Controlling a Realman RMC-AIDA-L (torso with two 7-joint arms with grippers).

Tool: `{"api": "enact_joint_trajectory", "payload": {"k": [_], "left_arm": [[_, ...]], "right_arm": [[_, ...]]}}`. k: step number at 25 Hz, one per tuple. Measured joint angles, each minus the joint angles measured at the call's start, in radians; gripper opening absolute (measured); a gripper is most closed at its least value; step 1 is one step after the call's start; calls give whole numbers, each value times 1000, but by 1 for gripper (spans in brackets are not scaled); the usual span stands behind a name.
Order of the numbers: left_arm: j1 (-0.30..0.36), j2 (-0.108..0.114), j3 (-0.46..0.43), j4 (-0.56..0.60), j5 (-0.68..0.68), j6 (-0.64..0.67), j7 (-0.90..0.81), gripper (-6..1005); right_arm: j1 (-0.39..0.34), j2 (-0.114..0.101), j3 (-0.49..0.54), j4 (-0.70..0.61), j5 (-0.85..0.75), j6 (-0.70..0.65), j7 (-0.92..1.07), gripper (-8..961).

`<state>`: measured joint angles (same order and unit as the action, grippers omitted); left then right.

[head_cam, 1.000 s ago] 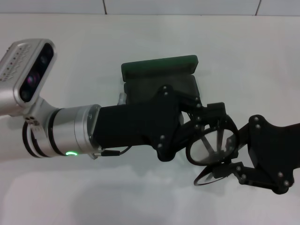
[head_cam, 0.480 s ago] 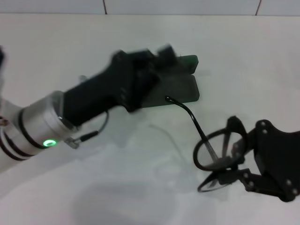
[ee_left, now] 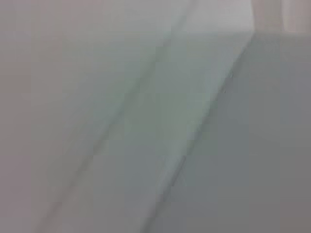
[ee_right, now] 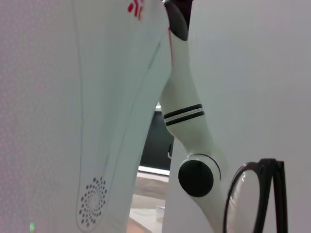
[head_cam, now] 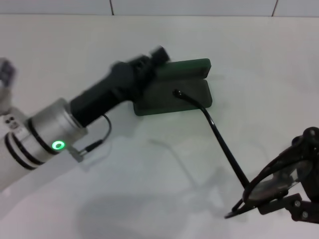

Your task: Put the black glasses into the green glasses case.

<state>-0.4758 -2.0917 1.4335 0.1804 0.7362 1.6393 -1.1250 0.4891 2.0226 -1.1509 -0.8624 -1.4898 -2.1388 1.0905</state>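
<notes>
The green glasses case (head_cam: 192, 97) lies open on the white table at the back, with its lid (head_cam: 189, 66) standing up behind the base. My right gripper (head_cam: 298, 185) at the front right edge is shut on the black glasses (head_cam: 271, 180) and holds them by the lens frame above the table. One long temple arm (head_cam: 219, 137) stretches from the frame to the case, with its tip over the case's base. A lens also shows in the right wrist view (ee_right: 250, 194). My left gripper (head_cam: 152, 59) is blurred at the left end of the case.
My left arm (head_cam: 55, 134) crosses the table from the front left to the case. The table's back edge meets a tiled wall (head_cam: 199, 6). The left wrist view shows only a blurred pale surface. The right wrist view shows the robot's white body (ee_right: 121, 97).
My left arm has pulled back from over the glasses to the left end of the case. My right gripper has carried the glasses right and nearer the front; one temple arm now reaches to the case.
</notes>
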Motion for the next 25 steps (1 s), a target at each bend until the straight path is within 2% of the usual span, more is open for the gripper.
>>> {"api": "enact_joint_trajectory", "payload": {"k": [6,16,25], "left_arm": [[-69,0,12,18,128,29,-41,43],[-98,1,13,65,159,192,-31,43],[-102,-1,21,116,229,236,-13,44]], "right_arm": [[3,-4,4,-18,-2,61,-4,114],[22,-8,-1,47,-34,150,-10,114],[24,-6,0,49,-37,181,-11,114]]}}
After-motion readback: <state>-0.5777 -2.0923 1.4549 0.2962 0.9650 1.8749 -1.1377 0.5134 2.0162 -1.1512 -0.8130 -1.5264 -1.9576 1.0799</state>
